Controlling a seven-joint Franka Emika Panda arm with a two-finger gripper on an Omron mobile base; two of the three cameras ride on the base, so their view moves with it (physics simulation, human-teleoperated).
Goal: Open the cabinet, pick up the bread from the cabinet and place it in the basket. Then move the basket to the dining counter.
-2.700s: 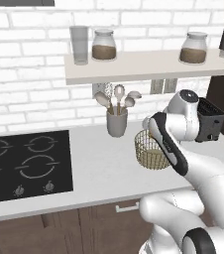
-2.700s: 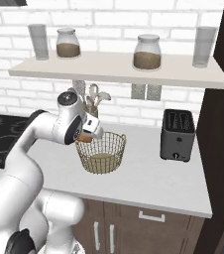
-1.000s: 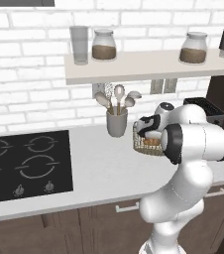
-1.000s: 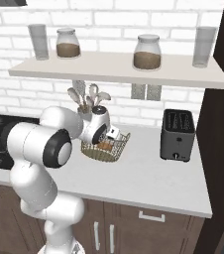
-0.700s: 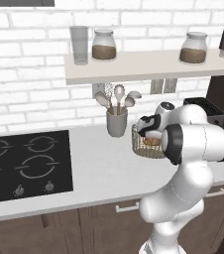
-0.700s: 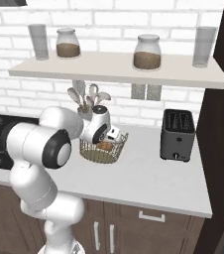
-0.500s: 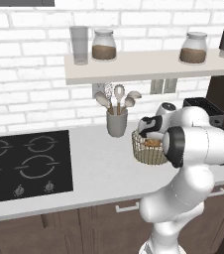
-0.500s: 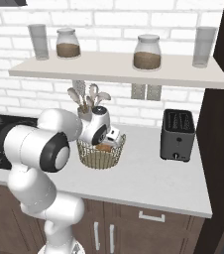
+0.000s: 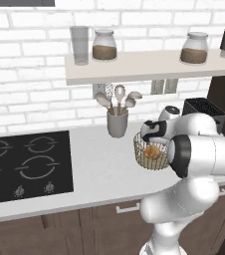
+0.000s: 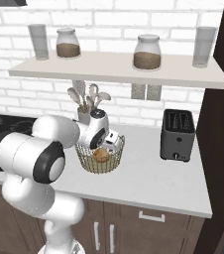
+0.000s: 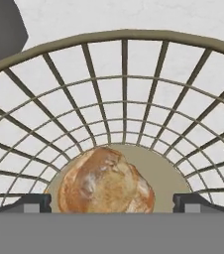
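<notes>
My fingers point(image 11: 112, 203) are spread wide over the bread point(image 11: 105, 181) in the basket point(image 10: 100, 158); that light, stiff wire looks best pinched at its rim.

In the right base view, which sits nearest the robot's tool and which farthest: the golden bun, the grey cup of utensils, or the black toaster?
1. Round golden-brown bun: just under the tool, inside the tan wire basket.
2. Grey utensil cup: behind, by the brick wall.
3. Black toaster: farthest, off to the right on the worktop.
</notes>
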